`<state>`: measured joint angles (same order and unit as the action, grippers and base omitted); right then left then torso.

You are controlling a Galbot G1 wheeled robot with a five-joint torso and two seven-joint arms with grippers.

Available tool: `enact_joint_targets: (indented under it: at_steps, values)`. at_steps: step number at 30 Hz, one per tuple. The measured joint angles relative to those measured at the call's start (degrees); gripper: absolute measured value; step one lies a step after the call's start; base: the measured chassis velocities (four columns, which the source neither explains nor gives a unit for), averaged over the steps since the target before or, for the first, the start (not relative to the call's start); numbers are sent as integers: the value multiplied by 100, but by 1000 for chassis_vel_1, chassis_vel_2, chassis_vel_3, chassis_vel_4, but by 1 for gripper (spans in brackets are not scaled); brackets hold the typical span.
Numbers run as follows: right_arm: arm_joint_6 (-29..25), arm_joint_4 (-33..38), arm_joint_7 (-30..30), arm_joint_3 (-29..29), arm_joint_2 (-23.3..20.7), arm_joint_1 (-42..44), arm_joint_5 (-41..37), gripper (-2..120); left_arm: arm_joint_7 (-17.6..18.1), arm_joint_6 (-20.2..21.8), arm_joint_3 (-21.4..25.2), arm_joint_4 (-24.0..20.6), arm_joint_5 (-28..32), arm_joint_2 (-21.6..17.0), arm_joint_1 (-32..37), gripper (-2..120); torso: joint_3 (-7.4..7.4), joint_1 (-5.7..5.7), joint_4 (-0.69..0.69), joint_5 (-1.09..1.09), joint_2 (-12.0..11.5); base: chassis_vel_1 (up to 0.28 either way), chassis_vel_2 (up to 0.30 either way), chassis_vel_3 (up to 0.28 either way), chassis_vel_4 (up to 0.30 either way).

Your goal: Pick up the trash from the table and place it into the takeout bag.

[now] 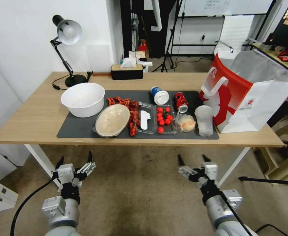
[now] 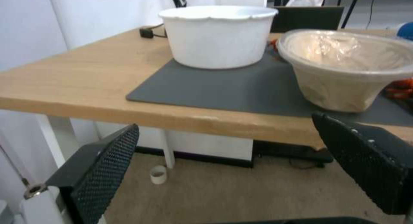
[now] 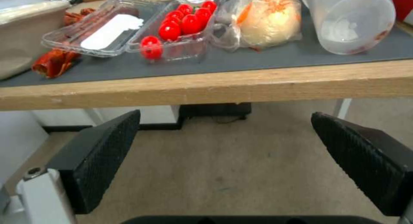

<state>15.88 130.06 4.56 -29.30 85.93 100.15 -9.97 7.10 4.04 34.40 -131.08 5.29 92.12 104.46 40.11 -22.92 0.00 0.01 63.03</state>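
Five pieces of trash sit on the dark grey mat (image 1: 85, 129) that covers the middle of the light-wood table (image 1: 29, 114). One clear plastic cup (image 1: 204, 120) lies on its side at the mat's right end, just beside the takeout bag (image 1: 245, 95). To its left lies one crumpled clear wrapper with orange food (image 1: 186, 123). Behind the wrapper lies one crushed red can (image 1: 181, 102) on its side, and left of the can one blue-white cup (image 1: 159, 95), also tipped over. One beige shallow bowl (image 1: 112, 120), tilted and lined with clear film, rests near the mat's front edge, left of centre.

The single takeout bag, red and white with flat white handles and a silvery lining, stands open on the table's right end.

Also on the mat: one open clear clamshell box (image 1: 155, 118) holding about nine small red tomatoes (image 1: 163, 118) in one half and a white spoon-like piece in the other, a scatter of red crayfish shells (image 1: 131, 113) between the box and the beige bowl, and one large white bowl (image 1: 83, 99) at the left. Behind the mat stand one black desk lamp (image 1: 67, 49) and one dark tissue box (image 1: 127, 70).

Both arms hang below the table's front edge, over the carpet. The left gripper (image 1: 75, 161) is spread wide and holds nothing, below the white bowl. The right gripper (image 1: 192, 160) is likewise spread and holding nothing, below the tomatoes and wrapper.
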Motion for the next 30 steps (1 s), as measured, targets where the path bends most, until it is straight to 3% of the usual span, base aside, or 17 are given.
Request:
enact_joint_targets:
  at_steps: [7, 12, 17, 20, 26, 28, 30]
  values:
    - [-96, 8, 30, -20, 5, -13, 185, 100, 1, -78, 14, -38, -11, 0, 34, 100, 0, 0, 0, -1, 0, 0, 0, 0, 0]
    - [-486, 15, 66, -83, 7, -11, 453, 100, -5, -124, 2, -38, -41, 0, 44, 100, 0, 0, 0, -2, 0, 0, 0, 0, 0]
    - [-1456, 3, 135, -196, -6, -128, 922, 100, -29, -221, -22, 11, -158, -3, 75, 100, 0, 0, 1, -1, 0, 0, 0, 0, 0]
    - [-1663, -19, 107, -201, -49, -222, 872, 100, -41, -277, -40, 44, -197, -5, 88, 100, 0, 0, 0, -1, 0, 0, 0, 0, 0]
    - [-1716, -63, 65, -200, -144, -329, 649, 100, -61, -293, -59, 50, -213, -9, 97, 100, 0, 0, 1, -1, 0, 0, 0, 0, 0]
    - [-1345, 18, -79, -119, -314, -433, -42, 100, -141, -296, -152, 124, -284, -64, 41, 100, 0, 0, 1, 0, 0, 0, 0, 0, 0]
    - [-1152, 93, -154, -145, -407, -487, -259, 100, -178, -288, -234, 173, -303, -120, -23, 100, 0, 0, 0, -2, 0, 0, 0, 0, 0]
